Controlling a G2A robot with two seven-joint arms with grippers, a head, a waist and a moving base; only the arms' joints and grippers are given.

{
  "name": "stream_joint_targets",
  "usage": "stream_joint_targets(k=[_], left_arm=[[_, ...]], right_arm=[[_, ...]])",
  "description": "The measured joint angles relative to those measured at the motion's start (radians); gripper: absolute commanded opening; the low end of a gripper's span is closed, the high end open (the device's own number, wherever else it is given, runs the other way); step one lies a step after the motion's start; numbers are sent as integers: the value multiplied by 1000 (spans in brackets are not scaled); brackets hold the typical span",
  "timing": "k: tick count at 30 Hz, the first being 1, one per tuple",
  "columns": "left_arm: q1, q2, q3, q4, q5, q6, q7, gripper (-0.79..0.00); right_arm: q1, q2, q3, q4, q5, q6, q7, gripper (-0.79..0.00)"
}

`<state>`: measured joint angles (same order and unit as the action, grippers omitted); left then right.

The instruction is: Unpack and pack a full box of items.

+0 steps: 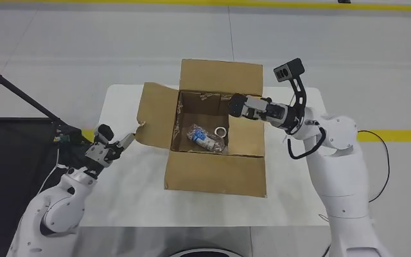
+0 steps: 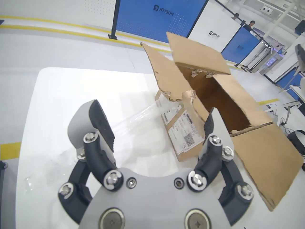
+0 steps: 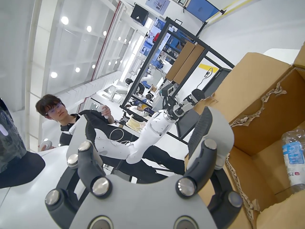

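Note:
A brown cardboard box [image 1: 215, 170] stands in the middle of the white table with all its flaps open. Inside lie a plastic-wrapped bottle with a blue label [image 1: 204, 138] [image 3: 292, 153] and a small white ring [image 1: 220, 132]. My right gripper [image 1: 232, 106] [image 3: 146, 125] hovers open above the box's right side, near the back corner, holding nothing. My left gripper [image 1: 130, 139] [image 2: 157, 122] stands open and holds nothing, well above the table just beside the tip of the box's left flap [image 1: 157, 115] [image 2: 166, 72]. The box's side wall bears a white shipping label [image 2: 183, 132].
Crumpled clear plastic film [image 2: 133, 120] lies on the table [image 1: 128, 193] between my left gripper and the box. A black cloth-covered stand [image 1: 22, 151] sits off the table's left edge. Bare table surface stretches in front of the box and to its left.

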<state>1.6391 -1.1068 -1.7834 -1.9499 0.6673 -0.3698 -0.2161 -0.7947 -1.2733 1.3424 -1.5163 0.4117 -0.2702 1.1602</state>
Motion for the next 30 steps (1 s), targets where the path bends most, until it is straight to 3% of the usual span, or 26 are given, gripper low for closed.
stream_joint_targets(k=[7,13,20,27,30], left_arm=[[-9,6,-50,-140,-81,-13,-82,0],[-56,10,4,-235,-99,24,-179,0],[-214,7,205,-238,-62,121,-308,0],[-448,-16,469,-104,-51,239,-398,0],[-504,-22,521,-70,-69,263,-421,0]], right_arm=[[-74,24,78,-65,18,-71,69,0],[-130,44,151,-84,37,-108,111,0],[-208,67,248,-85,88,-179,162,0],[-266,88,332,-60,135,-215,175,0],[-268,89,336,-58,136,-215,174,0]])
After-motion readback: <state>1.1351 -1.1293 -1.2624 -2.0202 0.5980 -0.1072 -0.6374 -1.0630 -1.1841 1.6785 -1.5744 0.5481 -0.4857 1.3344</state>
